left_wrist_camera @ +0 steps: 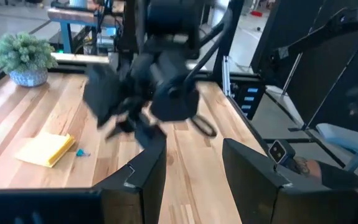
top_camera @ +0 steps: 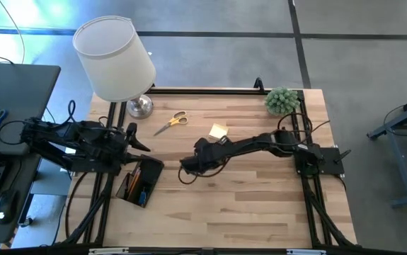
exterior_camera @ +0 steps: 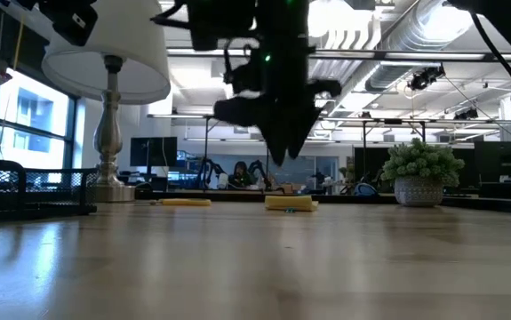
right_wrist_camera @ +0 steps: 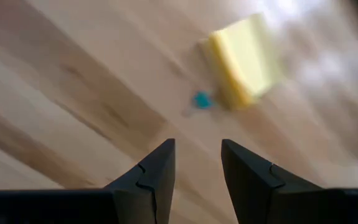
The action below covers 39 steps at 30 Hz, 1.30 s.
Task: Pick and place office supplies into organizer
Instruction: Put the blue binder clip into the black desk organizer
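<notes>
Nearest to us in the overhead view, we see the black rectangular organizer tray (top_camera: 139, 183) lying at the left front of the light wooden desk (top_camera: 260, 205), with what look like pencils and pens inside, though we cannot sort them apart. Just behind it the left pincer (top_camera: 141, 140) hangs over the desk's left edge; its own wrist view shows the two dark fingers (left_wrist_camera: 142, 180) set apart with bare wood between them, gripping nothing. Toward the middle of the desk the right pincer (top_camera: 187, 168) sits low over the wood, its fingers (right_wrist_camera: 155, 171) likewise apart and empty; the level view shows it only as a dark silhouette above the surface, so we cannot tell there how close it comes. Just beyond it lies the yellow square sticky-note pad (right_wrist_camera: 246, 61), with a small blue piece (right_wrist_camera: 200, 99) on the desk right beside it, too small and blurred for us to identify. Farther back and to the left rest the yellow-handled scissors (top_camera: 171, 122), well apart from both pincers. At the back left stands the white-shaded lamp with a chrome base (top_camera: 115, 58), its shade hiding part of the desk edge, and at the back right the small green spiky plant in a pot (top_camera: 282, 100).
</notes>
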Each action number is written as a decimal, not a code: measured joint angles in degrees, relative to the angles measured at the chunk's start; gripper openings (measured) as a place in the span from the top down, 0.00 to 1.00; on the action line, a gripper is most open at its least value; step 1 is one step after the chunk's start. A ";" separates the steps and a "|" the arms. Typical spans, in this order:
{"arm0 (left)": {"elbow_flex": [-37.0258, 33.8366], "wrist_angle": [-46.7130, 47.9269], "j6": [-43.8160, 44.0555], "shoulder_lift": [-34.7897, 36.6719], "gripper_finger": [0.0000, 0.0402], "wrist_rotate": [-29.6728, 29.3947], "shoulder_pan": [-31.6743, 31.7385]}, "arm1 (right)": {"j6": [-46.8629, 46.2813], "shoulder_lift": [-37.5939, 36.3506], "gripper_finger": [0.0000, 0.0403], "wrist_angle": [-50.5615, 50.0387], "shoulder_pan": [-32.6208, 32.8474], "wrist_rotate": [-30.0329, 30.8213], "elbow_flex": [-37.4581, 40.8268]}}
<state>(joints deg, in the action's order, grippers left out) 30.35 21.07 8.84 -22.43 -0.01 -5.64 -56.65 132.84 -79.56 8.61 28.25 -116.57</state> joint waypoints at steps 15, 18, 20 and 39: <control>0.02 1.97 0.48 8.70 0.64 2.65 0.01 | 15.92 -0.76 0.69 14.28 -3.24 -6.12 3.19; 0.02 1.93 0.19 9.62 0.64 2.80 0.00 | 26.81 -3.52 0.69 26.48 -1.62 -9.27 3.16; 0.08 1.82 0.08 9.63 0.64 2.79 0.00 | 35.37 -5.30 0.69 35.20 -0.59 -12.48 3.12; 0.42 2.87 0.36 9.43 0.64 3.82 0.02 | 53.57 -15.16 0.69 35.55 -4.11 -10.40 3.56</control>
<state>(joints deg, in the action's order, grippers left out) 30.76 23.95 9.20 -12.99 3.81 -5.63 -3.08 117.67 -44.00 4.50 17.85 -113.01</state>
